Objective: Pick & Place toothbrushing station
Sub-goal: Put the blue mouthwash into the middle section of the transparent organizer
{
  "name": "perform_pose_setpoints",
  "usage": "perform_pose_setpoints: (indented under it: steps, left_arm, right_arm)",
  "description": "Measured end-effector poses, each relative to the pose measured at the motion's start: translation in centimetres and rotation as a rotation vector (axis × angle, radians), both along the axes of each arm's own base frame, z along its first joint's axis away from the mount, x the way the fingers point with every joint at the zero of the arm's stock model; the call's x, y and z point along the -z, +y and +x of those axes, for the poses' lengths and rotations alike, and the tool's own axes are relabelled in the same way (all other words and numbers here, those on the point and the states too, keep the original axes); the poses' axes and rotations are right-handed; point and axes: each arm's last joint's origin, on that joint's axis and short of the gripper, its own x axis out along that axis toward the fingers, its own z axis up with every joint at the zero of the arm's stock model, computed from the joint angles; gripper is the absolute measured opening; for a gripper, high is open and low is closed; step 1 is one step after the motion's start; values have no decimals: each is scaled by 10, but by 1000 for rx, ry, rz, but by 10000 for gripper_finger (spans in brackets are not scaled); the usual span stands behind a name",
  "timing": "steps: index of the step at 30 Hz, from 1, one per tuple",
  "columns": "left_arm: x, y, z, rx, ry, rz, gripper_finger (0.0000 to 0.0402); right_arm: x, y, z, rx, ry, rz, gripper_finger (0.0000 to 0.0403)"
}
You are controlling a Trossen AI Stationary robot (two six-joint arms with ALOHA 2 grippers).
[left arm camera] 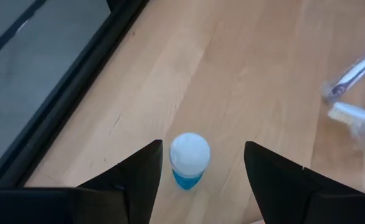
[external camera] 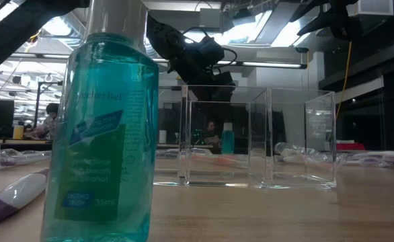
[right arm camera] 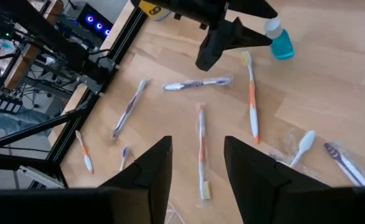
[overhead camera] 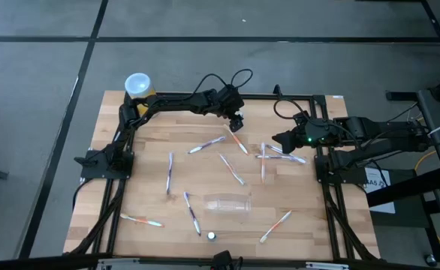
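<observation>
Roughly centre-front on the table lies the clear plastic holder; everything else placed relative to it. Toothbrushes scattered all round: orange-ended one just right-front of holder, blue/purple one just left of it, another orange one further left near the front edge, purple one left-behind, and a cluster behind incl. one w/ orange handle.

Tiny teal bottle w/ white cap stands in front of holder, near the table's front edge; in low view it fills the foreground.

Left gripper hovers well behind holder, fingers spread apart, nothing held; a second small blue bottle stands on the wood between them.

Right gripper is behind-right of holder, over wrapped brushes, fingers parted, empty.

Yellow canister, white lid, sits at the far-left corner, well apart. In low view a person sits in the room beyond.
</observation>
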Motion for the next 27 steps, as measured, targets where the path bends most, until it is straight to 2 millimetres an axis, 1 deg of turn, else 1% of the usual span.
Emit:
perform_pose_setpoints:
  steps: [5, 10, 14, 19, 22, 24, 27]
  left_arm:
    - [0, 4, -2, -9, 13, 22, 222]
    - [-1, 12, -5, -39, -1, 24, 221]
    - [5, 16, -6, -44, 1, -2, 221]
    - [10, 15, -5, -33, 11, -20, 221]
    - [9, 13, -3, -24, 2, -18, 220]
    - [8, 12, -2, 0, -14, -30, 210]
    - [8, 11, -1, 28, -36, -55, 177]
  right_arm:
    - [0, 0, 0, -7, 0, 5, 149]
    - [-1, 1, 1, -19, -11, 14, 149]
    - [-2, 1, 1, -25, -20, 18, 149]
    - [-2, 1, 2, -25, -24, 21, 149]
    - [-2, 1, 2, -24, -29, 22, 149]
    - [-2, 1, 2, -24, -31, 22, 149]
    - [-2, 1, 2, -24, -31, 22, 149]
